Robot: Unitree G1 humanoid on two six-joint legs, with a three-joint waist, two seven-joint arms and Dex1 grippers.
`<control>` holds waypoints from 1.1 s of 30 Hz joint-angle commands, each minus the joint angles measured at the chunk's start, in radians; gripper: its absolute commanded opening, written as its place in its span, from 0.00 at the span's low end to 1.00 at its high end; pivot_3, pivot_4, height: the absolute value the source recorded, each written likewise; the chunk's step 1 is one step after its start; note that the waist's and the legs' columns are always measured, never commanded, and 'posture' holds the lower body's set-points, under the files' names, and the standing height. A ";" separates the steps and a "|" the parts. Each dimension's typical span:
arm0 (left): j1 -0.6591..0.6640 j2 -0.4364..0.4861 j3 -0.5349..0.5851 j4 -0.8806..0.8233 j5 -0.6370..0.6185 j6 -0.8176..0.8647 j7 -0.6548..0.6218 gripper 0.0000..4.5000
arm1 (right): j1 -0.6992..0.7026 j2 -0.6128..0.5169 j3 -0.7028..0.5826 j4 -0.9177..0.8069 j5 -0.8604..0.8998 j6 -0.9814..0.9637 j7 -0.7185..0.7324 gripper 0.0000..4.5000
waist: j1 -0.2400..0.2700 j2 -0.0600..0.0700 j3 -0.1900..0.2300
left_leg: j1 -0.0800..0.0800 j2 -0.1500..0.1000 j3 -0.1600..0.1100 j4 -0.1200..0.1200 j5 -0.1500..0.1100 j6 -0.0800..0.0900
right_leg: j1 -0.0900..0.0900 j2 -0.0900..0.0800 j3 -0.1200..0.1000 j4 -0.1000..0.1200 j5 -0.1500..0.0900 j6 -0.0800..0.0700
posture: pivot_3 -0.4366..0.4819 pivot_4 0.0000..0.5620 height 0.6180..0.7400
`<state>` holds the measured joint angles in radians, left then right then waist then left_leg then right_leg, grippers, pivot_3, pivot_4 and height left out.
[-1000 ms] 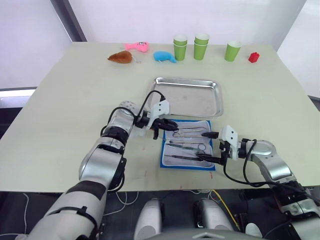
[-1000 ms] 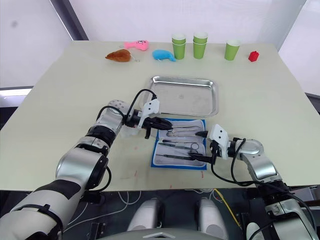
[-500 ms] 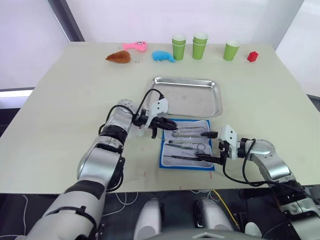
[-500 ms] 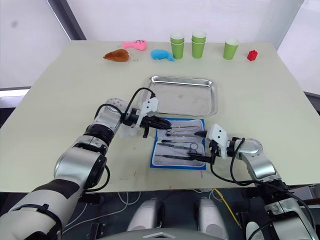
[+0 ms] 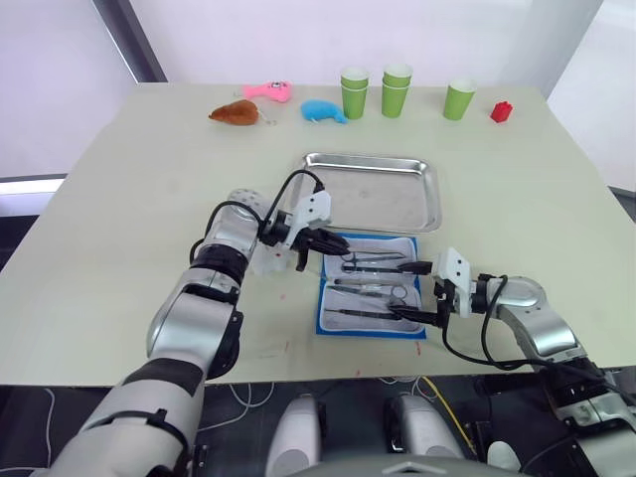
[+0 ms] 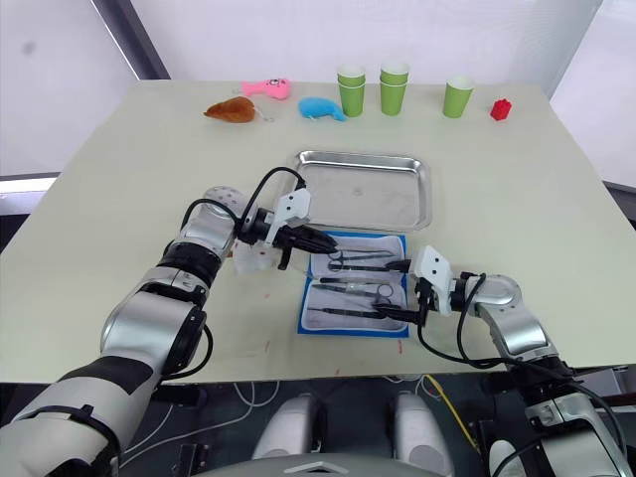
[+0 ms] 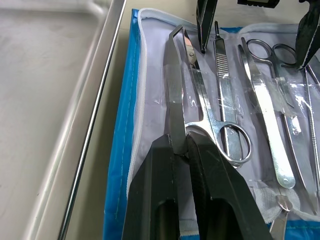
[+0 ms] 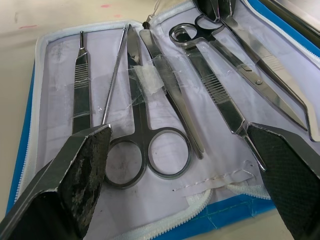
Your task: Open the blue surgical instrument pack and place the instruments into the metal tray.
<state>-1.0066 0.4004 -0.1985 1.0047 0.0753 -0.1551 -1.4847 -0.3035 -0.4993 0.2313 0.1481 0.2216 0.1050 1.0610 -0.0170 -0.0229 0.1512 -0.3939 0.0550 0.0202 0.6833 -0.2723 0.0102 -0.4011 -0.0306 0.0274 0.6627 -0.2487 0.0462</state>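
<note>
The blue surgical instrument pack [image 5: 324, 300] lies open on the table just in front of the metal tray [image 5: 373, 194], its pale lining up. Several steel instruments [image 8: 145, 150] lie side by side in it under clear straps: scissors, forceps, tweezers and thin handles. My left gripper [image 7: 181, 146] is over the pack's tray-side half, shut on the end of a slim pair of tweezers [image 7: 173, 85] that still lies on the lining. At the pack's right edge my right gripper [image 5: 413, 292] stands wide open, its fingers [image 8: 82, 170] spanning the ring handles. The tray holds nothing.
Along the far edge of the table stand three groups of green cups [image 5: 397, 89], a red block [image 5: 500, 111], a blue whale toy [image 5: 325, 111], a pink toy [image 5: 270, 91] and a brown toy [image 5: 237, 113]. The table's front edge runs just below the pack.
The left forearm has drawn slightly to the left, its gripper staying at the pack's upper left. The right gripper has held its place, and the view has shifted a little.
</note>
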 commanded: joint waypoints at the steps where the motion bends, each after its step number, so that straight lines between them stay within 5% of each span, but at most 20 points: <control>1: -0.010 0.020 0.009 -0.064 -0.025 0.017 -0.021 0.01 | 0.031 -0.010 0.048 0.044 -0.056 0.054 -0.003 1.00 | 0.000 0.000 0.000 | 0.000 0.000 0.000 0.000 0.000 0.000 | 0.000 0.000 0.000 0.000 0.000 0.000 | 0.48 0.27 1.00; 33: 0.060 0.126 0.005 -0.226 -0.060 0.091 -0.064 0.01 | 0.013 0.006 0.071 0.203 -0.074 -0.015 0.087 1.00 | -0.004 -0.001 0.000 | 0.002 0.001 0.000 0.000 0.000 0.000 | 0.000 0.001 0.001 0.001 0.000 0.000 | 0.48 0.27 1.00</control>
<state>-0.9417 0.5110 -0.2001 0.8246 0.0372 -0.0684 -1.5277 -0.3341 -0.4819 0.2354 0.2309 0.2167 0.0654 1.1264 -0.0209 -0.0234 0.1508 -0.3922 0.0561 0.0205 0.6833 -0.2723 0.0103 -0.4008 -0.0292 0.0283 0.6633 -0.2488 0.0462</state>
